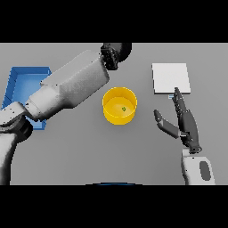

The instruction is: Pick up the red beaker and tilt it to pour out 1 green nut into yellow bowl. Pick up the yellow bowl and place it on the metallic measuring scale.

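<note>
The yellow bowl [112, 115] stands upright at the table's middle, and one small green nut [124, 108] lies on its floor. My left arm reaches diagonally over the table; its dark left hand [115, 52] sits at the far edge, just behind the bowl. No red beaker shows anywhere. The pale square measuring scale [171, 78] lies flat at the far right. My right hand [186, 121] hovers open to the right of the bowl, fingers straight and pointing at the scale's near edge, thumb spread toward the bowl. It touches nothing.
A blue tray [26, 70] sits at the left, partly covered by my left forearm [71, 87]. Grey tabletop lies between the bowl and the scale.
</note>
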